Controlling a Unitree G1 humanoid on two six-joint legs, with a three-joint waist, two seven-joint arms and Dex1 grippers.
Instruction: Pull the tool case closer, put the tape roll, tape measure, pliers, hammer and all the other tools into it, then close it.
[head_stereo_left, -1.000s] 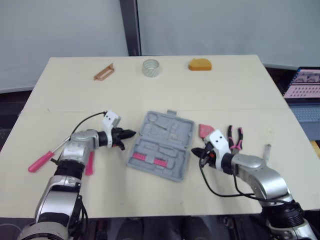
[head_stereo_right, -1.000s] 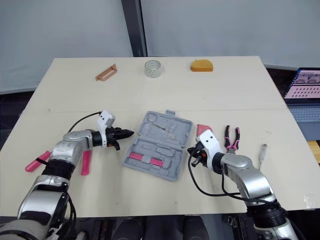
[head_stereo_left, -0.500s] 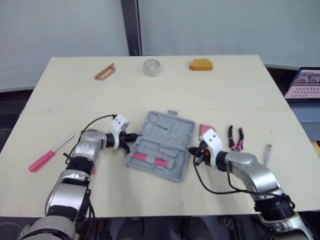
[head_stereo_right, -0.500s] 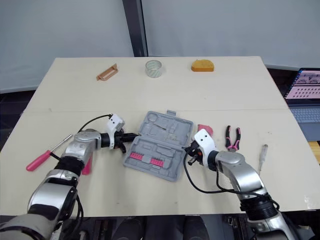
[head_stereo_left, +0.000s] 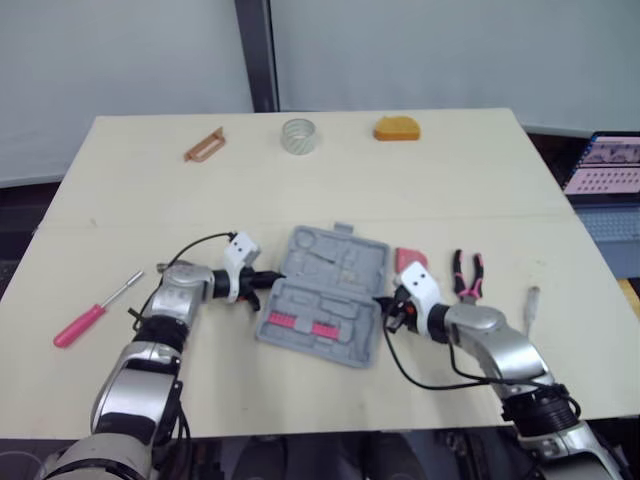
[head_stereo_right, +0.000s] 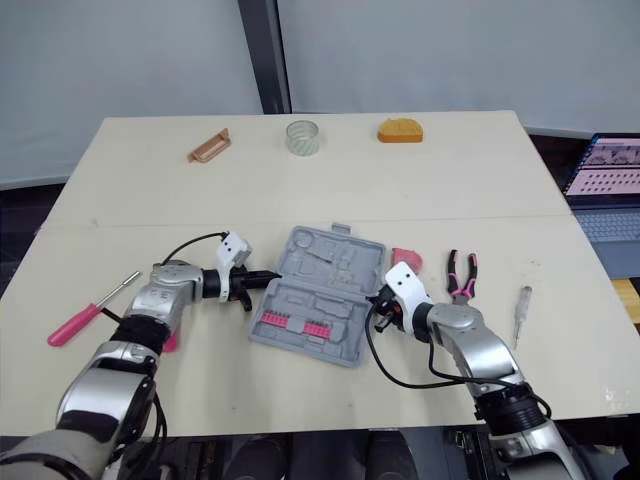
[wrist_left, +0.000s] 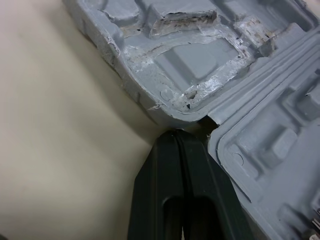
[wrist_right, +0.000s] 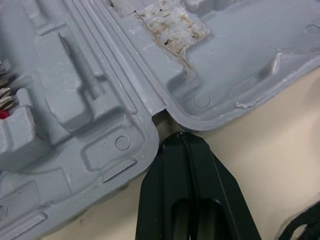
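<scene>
The open grey tool case lies flat on the tabletop, between the two claws. The left claw, its fingers pressed together and holding nothing, has its tip at the hinge notch on one edge of the case. The right claw, likewise pressed together and empty, sits at the notch on the opposite edge. Pink-handled pliers lie near the right claw, on the side away from the case. The tape roll and orange block sit well apart from both claws, far across the tabletop.
</scene>
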